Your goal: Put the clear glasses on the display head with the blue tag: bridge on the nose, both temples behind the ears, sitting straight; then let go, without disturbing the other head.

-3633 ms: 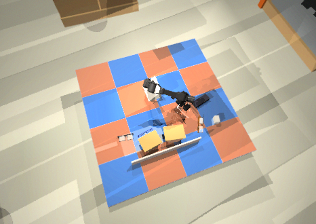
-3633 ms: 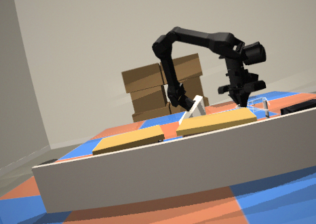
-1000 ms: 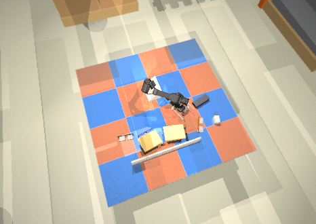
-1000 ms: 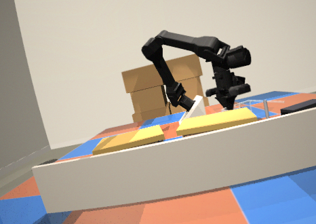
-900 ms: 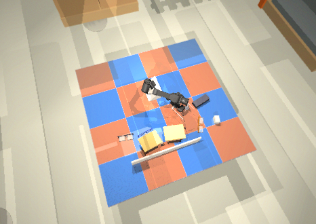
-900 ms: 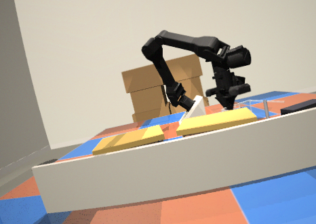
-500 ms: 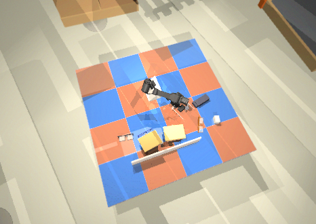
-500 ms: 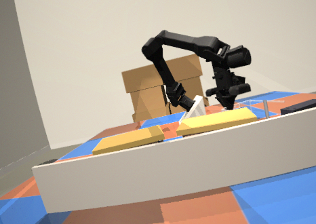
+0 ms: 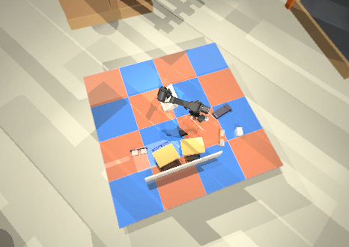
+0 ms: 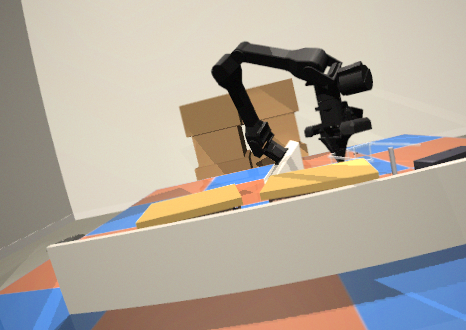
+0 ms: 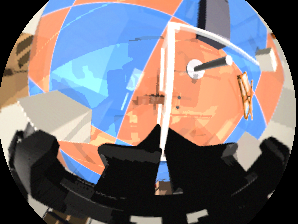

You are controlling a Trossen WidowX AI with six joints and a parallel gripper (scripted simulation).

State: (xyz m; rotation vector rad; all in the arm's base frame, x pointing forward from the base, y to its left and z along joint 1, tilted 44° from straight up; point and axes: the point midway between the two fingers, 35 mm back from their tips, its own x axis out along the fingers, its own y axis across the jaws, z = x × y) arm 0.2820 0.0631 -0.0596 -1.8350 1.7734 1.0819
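Note:
My gripper (image 9: 193, 116) (image 10: 341, 158) (image 11: 160, 127) points down and is shut on the clear glasses (image 9: 197, 124) (image 11: 169, 75). In the wrist view one pale bar runs straight up from the fingertips and another curves off to the right at its far end. Two yellow-topped blocks, apparently the display heads, stand side by side: the left one (image 9: 165, 155) (image 10: 190, 206) and the right one (image 9: 192, 146) (image 10: 322, 177). The glasses are off both, on the arm's side of them. A blue edge is visible just beside the left block in the top view.
A long white board (image 9: 183, 167) (image 10: 260, 250) stands along the blocks. A grey post (image 10: 392, 161) (image 11: 215, 64) stands near the held glasses. A dark case (image 9: 222, 111), a white cube (image 9: 239, 131), orange-framed glasses (image 9: 219, 138) and dark-framed glasses (image 9: 138, 152) lie around.

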